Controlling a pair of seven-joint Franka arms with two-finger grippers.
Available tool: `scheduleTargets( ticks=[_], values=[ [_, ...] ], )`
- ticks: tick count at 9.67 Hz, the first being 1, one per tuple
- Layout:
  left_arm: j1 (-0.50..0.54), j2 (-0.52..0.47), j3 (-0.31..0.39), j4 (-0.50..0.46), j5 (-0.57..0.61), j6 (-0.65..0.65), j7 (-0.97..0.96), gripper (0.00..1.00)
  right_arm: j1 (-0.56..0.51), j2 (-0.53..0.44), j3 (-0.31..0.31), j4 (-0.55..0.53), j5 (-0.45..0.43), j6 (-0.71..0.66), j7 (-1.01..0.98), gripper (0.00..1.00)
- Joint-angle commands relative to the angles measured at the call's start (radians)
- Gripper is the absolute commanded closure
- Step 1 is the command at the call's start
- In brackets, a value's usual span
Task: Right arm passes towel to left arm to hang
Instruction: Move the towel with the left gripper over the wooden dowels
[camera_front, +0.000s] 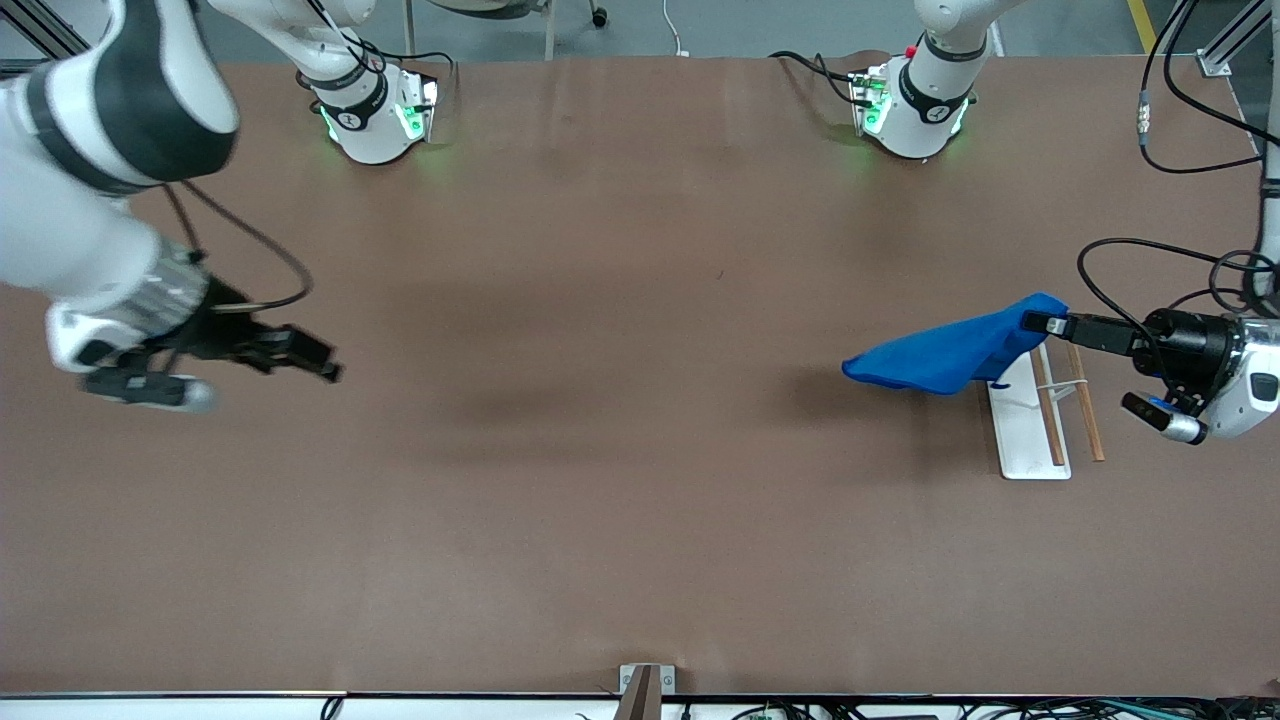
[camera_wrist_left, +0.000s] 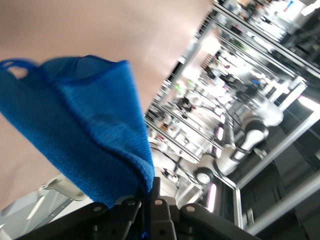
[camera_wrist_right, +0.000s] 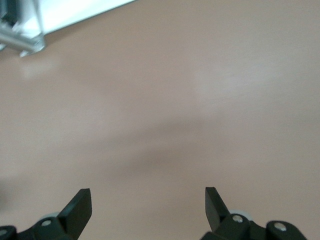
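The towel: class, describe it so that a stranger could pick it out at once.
Look toward the left arm's end of the brown table. There the left hand, shut, holds the towel above a white rack with wooden rods. It is the only bright blue, soft thing there.

Layout of the table (camera_front: 620, 500) at the moment shown. The left gripper (camera_front: 1035, 322) hangs over the rack (camera_front: 1030, 430) at the left arm's end of the table, clamped on one corner of the towel (camera_front: 950, 355) — the rest of the cloth trails out toward the table's middle, clear of the surface. The rack stands on the table directly beneath that corner. The right gripper (camera_front: 325, 365) — jaws apart, holding nothing — hangs over bare table at the right arm's end, well apart from the towel.
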Motion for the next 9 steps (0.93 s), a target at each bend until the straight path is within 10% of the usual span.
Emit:
scheduleTargets(
  ticks=[1,9],
  values=[
    [-0.008,0.014,0.032,0.047,0.150,0.041,-0.026,1.00,0.018,-0.073,-0.137,-0.024,-0.078,-0.036,-0.028,0.00],
    [0.012,-0.018,0.077,0.120,0.553,0.305,-0.027,1.00,0.008,-0.313,-0.283,-0.062,-0.106,-0.320,-0.256,0.00]
  ],
)
